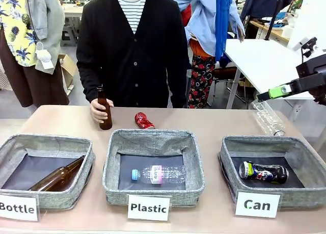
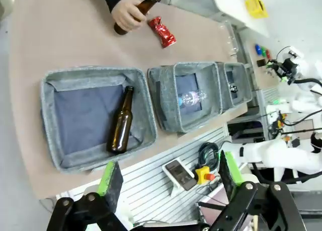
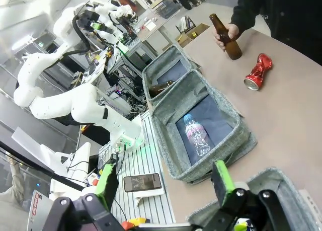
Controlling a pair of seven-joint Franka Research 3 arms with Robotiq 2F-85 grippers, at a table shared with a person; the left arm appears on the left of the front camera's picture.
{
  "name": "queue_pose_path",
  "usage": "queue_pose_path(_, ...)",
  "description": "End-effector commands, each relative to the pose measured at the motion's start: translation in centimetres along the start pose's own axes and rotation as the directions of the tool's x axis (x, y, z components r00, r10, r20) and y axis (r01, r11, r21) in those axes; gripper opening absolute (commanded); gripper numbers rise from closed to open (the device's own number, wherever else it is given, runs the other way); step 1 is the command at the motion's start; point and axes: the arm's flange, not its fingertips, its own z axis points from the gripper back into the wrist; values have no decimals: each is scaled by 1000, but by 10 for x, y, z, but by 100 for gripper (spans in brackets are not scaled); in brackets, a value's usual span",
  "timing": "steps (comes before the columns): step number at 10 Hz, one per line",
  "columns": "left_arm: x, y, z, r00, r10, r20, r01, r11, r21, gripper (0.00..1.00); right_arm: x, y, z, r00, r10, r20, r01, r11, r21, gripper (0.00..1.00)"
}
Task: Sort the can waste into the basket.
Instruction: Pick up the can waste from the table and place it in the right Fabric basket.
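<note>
front view, can basket (image 1: 265,144) near right, dark crushed can (image 1: 263,172) lying inside it, red crushed can (image 1: 143,121) far centre beside a person's hand (image 1: 98,111) gripping a brown bottle (image 1: 104,107), my right gripper (image 3: 165,180) and left gripper (image 2: 170,173) both spread wide, holding nothing

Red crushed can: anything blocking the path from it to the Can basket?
Nothing visible. The red can lies on bare table behind the Plastic basket; open tabletop runs to the Can basket. The clear bottle lies behind it, off the line.
</note>
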Motion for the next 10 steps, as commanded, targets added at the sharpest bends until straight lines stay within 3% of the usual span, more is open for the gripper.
queue_pose_path(1, 16, -5, -13, 1000, -3, -19, 3, 1000, 8, 100, -2, 1, -1, 1000, 21, 4, -21, 1000, -12, 100)
queue_pose_path(3, 33, 3, 0, 995, 96, 3, -96, 994, 50, 100, -2, 1, -1, 1000, 21, 4, -21, 1000, -12, 100)
queue_pose_path(5, 19, 29, 70, 960, 249, 127, -247, 969, -30, 100, -2, 1, -1, 1000, 21, 4, -21, 1000, -12, 100)
queue_pose_path(7, -35, 63, 125, 913, 323, 249, -291, 944, -157, 100, -2, 1, -1, 1000, 21, 4, -21, 1000, -12, 100)
queue_pose_path(9, -114, 97, 170, 823, 410, 393, -326, 907, -265, 100, -2, 1, -1, 1000, 21, 4, -21, 1000, -12, 100)
queue_pose_path(10, -139, 112, 175, 782, 459, 422, -368, 886, -281, 100, -2, 1, -1, 1000, 21, 4, -21, 1000, -12, 100)
